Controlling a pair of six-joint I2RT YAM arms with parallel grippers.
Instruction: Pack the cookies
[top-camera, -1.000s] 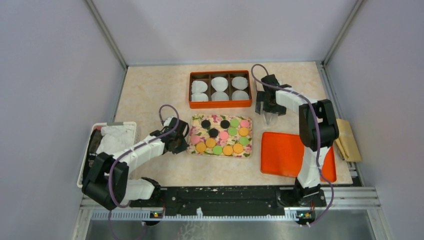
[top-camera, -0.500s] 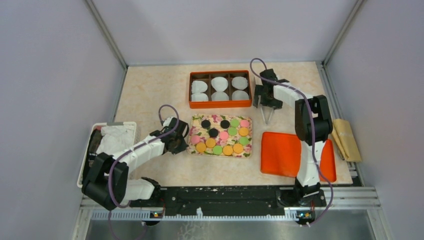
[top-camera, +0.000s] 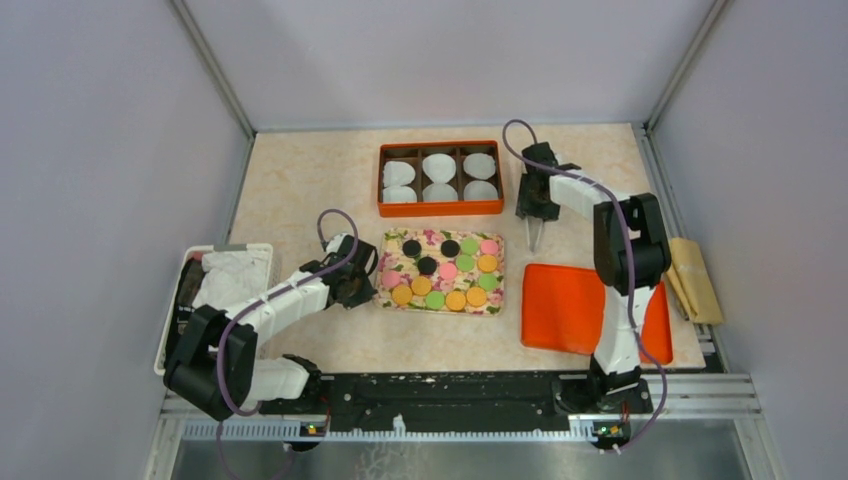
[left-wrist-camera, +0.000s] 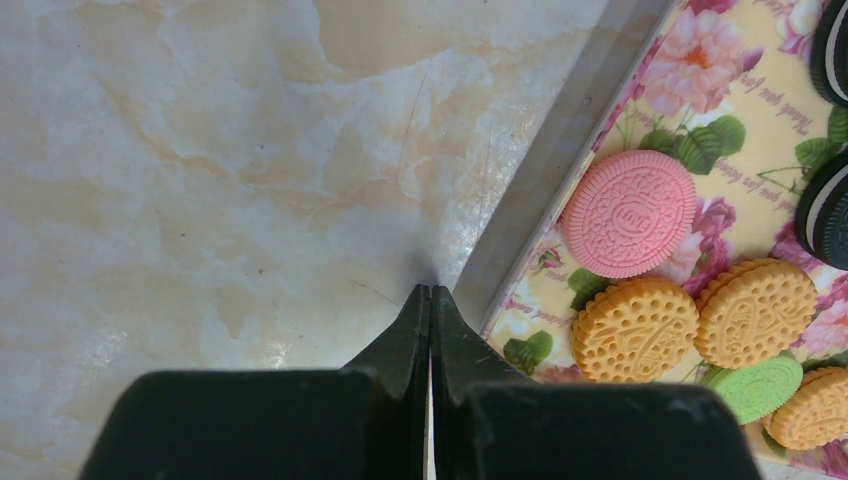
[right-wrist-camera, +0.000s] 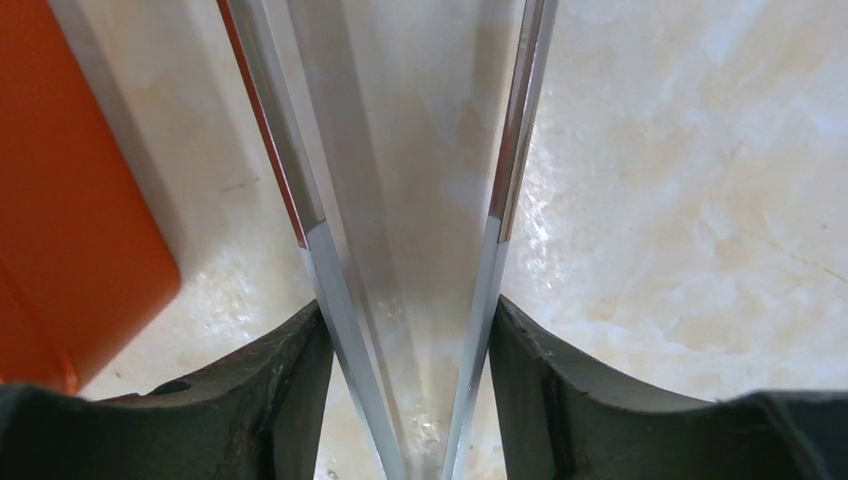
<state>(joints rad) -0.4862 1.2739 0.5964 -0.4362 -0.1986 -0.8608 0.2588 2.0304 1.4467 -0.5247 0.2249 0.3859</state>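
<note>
Steel tongs (right-wrist-camera: 513, 130) now pinch narrower than a second ago as the right gripper (right-wrist-camera: 405, 330) squeezes them, so picking can likely begin; cookies (top-camera: 445, 270) all lie on the floral tray (top-camera: 432, 239), left gripper (left-wrist-camera: 430, 330) clenched empty beside it.

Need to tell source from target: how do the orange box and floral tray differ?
The box is orange with six compartments; the tray is floral and undivided. The box holds white paper cups; the tray holds cookies. The box lies farther back on the table than the tray. Both are rectangular and lie flat.
</note>
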